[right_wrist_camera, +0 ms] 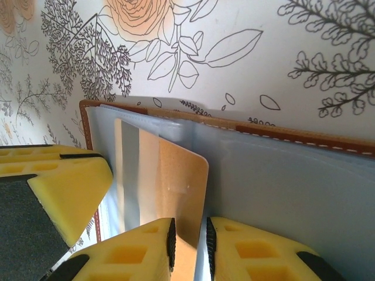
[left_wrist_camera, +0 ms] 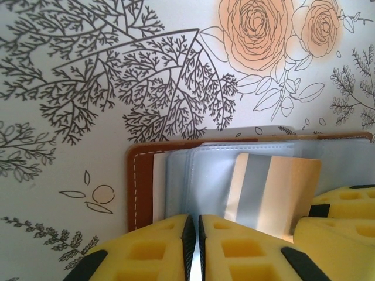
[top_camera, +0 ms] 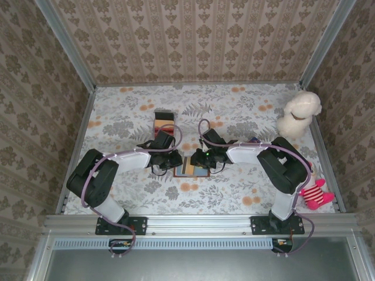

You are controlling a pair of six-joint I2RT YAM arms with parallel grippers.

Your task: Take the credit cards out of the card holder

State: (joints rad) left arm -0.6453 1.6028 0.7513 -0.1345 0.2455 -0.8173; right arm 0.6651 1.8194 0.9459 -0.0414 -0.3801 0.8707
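The brown leather card holder (top_camera: 190,169) lies open on the floral cloth between both grippers. Its stitched edge (left_wrist_camera: 139,187) and grey-blue pockets (left_wrist_camera: 199,178) show in the left wrist view. My left gripper (left_wrist_camera: 193,234) is shut on the edge of a grey-blue pocket sheet, holding the card holder down. A tan-orange credit card (right_wrist_camera: 176,187) with a grey stripe sticks partway out of a pocket (right_wrist_camera: 293,193). My right gripper (right_wrist_camera: 188,243) is still partly open around that card's near end. The card (left_wrist_camera: 275,187) also shows in the left wrist view, beside the right gripper's yellow fingers (left_wrist_camera: 343,205).
A red-and-cream striped box (top_camera: 164,122) stands behind the left gripper (top_camera: 176,160). A white plush toy (top_camera: 299,114) sits at the back right, and a pink striped toy (top_camera: 316,195) lies by the right arm's base. Patterned walls close in the table.
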